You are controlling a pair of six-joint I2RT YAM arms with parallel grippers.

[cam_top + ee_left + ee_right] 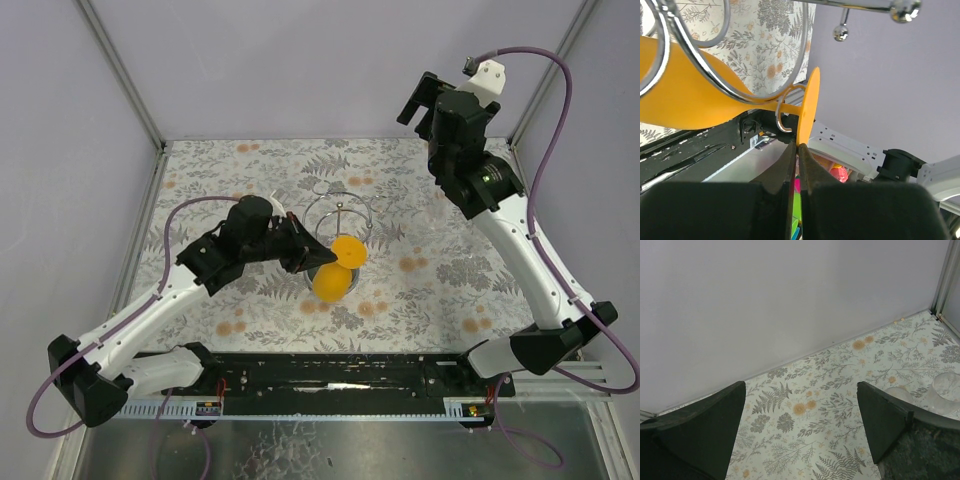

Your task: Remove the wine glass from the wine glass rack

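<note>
An orange wine glass [338, 268] hangs upside down from the chrome wire rack [338, 212] in the middle of the table. In the left wrist view its bowl [685, 95] lies behind the wire loops [700, 60] and its stem sits in a curled hook. My left gripper [318, 258] is shut on the edge of the glass's flat foot [808, 107]. My right gripper [420, 105] is open and empty, raised high at the back right, far from the rack; its fingers [710, 425] frame bare floral cloth.
The table carries a floral cloth [430, 250] inside a walled cell with metal corner posts [120, 70]. The rack's post and ball tip [841, 33] show at the top of the left wrist view. The black rail [330, 380] with the arm bases runs along the near edge.
</note>
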